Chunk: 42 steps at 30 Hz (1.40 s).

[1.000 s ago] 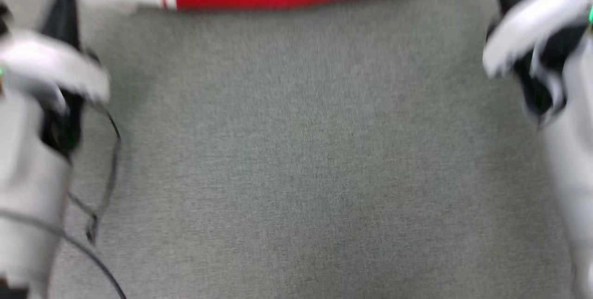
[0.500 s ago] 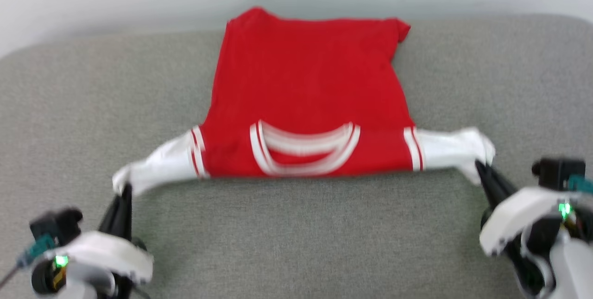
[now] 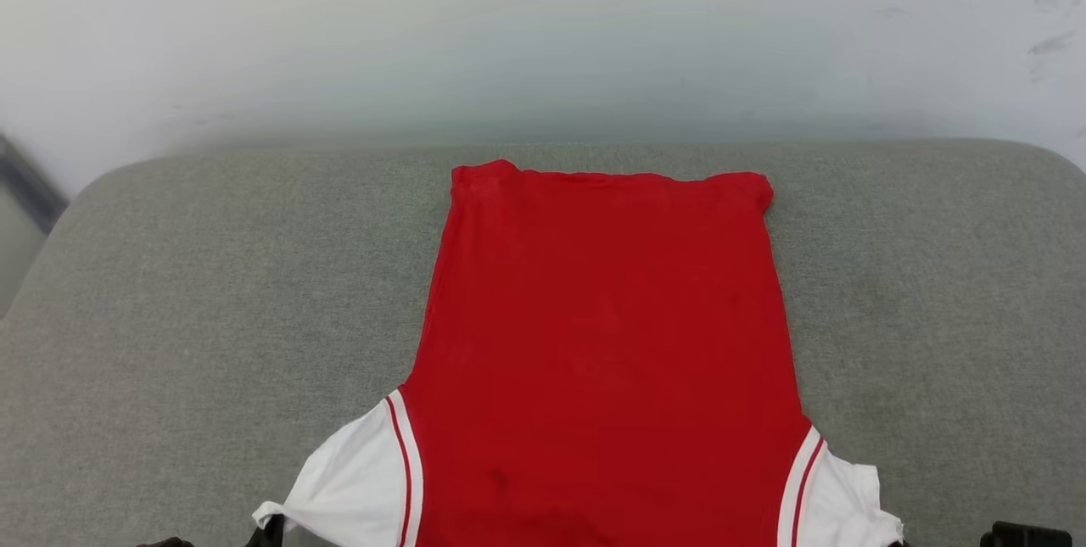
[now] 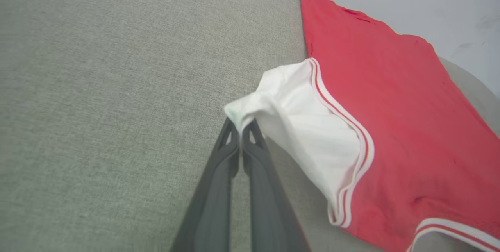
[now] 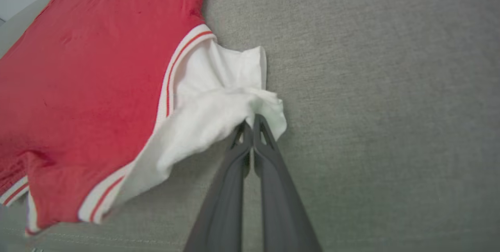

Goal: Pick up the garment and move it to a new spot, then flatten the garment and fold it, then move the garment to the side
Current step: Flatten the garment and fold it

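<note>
Your left gripper [image 4: 240,127] pinches the left sleeve [image 4: 297,123]; the red T-shirt [image 3: 607,343] lies spread on the grey cushion [image 3: 212,276], its collar cut off below the head view; your right gripper [image 5: 252,121] clamps the right sleeve [image 5: 211,107]. The head camera has tilted up since half a second ago.

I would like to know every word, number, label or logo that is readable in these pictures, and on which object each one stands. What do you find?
There is no readable text.
The garment lies with a plain red side up, with white sleeves and striped trim; no letters or label show on it.
The grey cushion and the pale wall carry no writing; the marks on the wall are faint smudges, not text.
</note>
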Motion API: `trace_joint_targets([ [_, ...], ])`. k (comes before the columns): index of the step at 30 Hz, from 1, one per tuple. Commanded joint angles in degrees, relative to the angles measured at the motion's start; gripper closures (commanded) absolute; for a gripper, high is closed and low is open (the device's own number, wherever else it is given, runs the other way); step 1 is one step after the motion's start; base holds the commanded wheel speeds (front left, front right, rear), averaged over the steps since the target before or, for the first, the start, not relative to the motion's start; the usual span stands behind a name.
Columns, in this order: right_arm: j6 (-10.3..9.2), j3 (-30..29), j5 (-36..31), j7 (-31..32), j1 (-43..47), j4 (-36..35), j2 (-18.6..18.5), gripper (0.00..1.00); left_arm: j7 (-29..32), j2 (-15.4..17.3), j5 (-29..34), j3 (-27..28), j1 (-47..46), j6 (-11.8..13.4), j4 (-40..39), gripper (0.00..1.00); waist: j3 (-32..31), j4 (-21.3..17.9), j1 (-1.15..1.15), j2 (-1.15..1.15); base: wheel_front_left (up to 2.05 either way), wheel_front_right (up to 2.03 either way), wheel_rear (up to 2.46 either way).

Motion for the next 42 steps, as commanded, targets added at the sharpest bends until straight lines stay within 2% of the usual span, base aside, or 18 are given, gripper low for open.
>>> trace_joint_targets([
  [1, -0.04, -0.24, -1.07, 0.23, 0.95, -0.86, 0.36, 0.61, 0.35, 0.46, 0.50, -0.23, 0.93, 0.65, -1.15, 1.00, -0.14, 0.22, 0.02, 0.00, 0.00, 0.00, 0.00],
  [2, -0.04, -0.12, -1.62, 0.30, 1.30, -1.24, 0.58, 0.00, 0.66, 0.62, 0.75, -0.38, 1.16, 1.15, -1.82, 1.00, -0.12, 0.26, 0.02, 0.00, 0.00, 0.00, 0.00],
  [6, -0.04, -0.15, -2.84, -0.95, 1.00, -3.00, 0.81, 0.00, 1.08, 0.88, 1.97, -0.97, 1.06, 2.26, -3.76, 1.00, -0.07, 0.56, 0.02, 0.00, 0.00, 0.00, 0.00],
  [11, -0.04, -2.92, -3.77, -2.95, -2.58, -5.82, 0.45, 0.00, 1.80, 1.11, 3.32, -1.70, 0.31, 3.99, -7.25, 1.00, 0.45, 1.41, 0.02, 0.00, 0.00, 0.00, 0.00],
  [18, -0.03, -6.75, -2.68, -0.19, -16.11, -5.13, -1.72, 0.00, 1.79, 1.88, 5.37, -2.27, -2.50, 4.61, -12.43, 1.00, 5.78, 3.61, 0.02, 0.00, 0.00, 0.00, 0.00],
  [25, -0.03, -5.88, -2.28, 8.84, -35.90, 3.85, -7.07, 0.00, 1.32, 1.41, 7.71, -3.97, -8.37, 3.56, -17.14, 1.00, 15.22, 7.65, 0.02, 0.00, 0.00, 0.00, 0.00],
  [31, -0.03, -6.08, -4.23, 22.47, -51.30, 12.08, -10.04, 0.00, 0.22, 1.42, 9.91, -5.74, -13.96, 1.26, -18.97, 1.00, 21.49, 11.29, 0.02, 0.00, 0.00, 0.00, 0.00],
  [35, -0.03, -7.32, -6.97, 31.09, -59.71, 16.87, -10.39, 0.00, -0.17, 0.96, 10.60, -6.38, -16.52, 0.47, -20.21, 1.00, 25.16, 12.82, 0.02, 0.00, 0.00, 0.00, 0.00],
  [36, -0.03, -8.24, -8.75, 34.78, -65.14, 19.08, -9.76, 0.00, -0.79, 0.32, 10.65, -6.89, -18.20, -0.43, -20.79, 1.00, 27.71, 13.60, 0.02, 0.00, 0.00, 0.00, 0.00],
  [42, -0.03, -9.07, -12.76, 37.85, -70.92, 22.65, -9.02, 0.00, -2.02, -1.10, 10.77, -7.63, -20.82, -2.02, -19.60, 1.00, 31.88, 14.75, 0.02, 0.00, 0.00, 0.00, 0.00],
])
